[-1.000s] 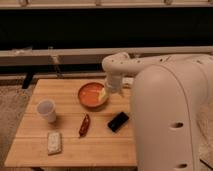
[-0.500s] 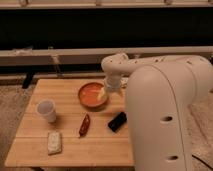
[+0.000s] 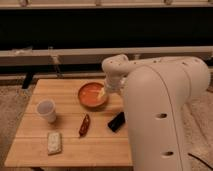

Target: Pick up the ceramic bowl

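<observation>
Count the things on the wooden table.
5: ceramic bowl back centre, gripper at its right rim; cup left; reddish packet middle; black object right; pale bar front left. Arm may hide more.

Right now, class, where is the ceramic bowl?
In the camera view the ceramic bowl sits at the wooden table's far middle, right of the white cup; the gripper is at its right rim.
</observation>
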`<state>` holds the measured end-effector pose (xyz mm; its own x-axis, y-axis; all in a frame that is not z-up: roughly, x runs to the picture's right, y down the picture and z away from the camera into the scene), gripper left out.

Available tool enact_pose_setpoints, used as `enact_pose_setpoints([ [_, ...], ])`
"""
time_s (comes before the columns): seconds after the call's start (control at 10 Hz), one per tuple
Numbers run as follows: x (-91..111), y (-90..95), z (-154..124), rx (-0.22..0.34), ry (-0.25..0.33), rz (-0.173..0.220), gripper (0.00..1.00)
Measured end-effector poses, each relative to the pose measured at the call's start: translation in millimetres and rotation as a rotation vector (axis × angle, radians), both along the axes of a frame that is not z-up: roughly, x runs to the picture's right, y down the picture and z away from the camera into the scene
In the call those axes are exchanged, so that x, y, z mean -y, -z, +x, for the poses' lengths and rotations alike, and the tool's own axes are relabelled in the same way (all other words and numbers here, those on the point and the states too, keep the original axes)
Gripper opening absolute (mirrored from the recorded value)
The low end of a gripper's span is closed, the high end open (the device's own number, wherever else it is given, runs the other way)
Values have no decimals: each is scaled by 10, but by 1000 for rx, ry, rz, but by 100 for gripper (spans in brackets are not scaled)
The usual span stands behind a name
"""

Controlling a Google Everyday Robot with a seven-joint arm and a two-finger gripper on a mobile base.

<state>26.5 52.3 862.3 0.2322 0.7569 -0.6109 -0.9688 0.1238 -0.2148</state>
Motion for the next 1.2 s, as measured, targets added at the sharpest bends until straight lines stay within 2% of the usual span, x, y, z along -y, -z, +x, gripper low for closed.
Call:
enact_pose_setpoints([
  [0.8,-80,-299,6,-43,-76,-11,80],
  [1.2,-144,-424,-8,-59,-89,-27,77],
])
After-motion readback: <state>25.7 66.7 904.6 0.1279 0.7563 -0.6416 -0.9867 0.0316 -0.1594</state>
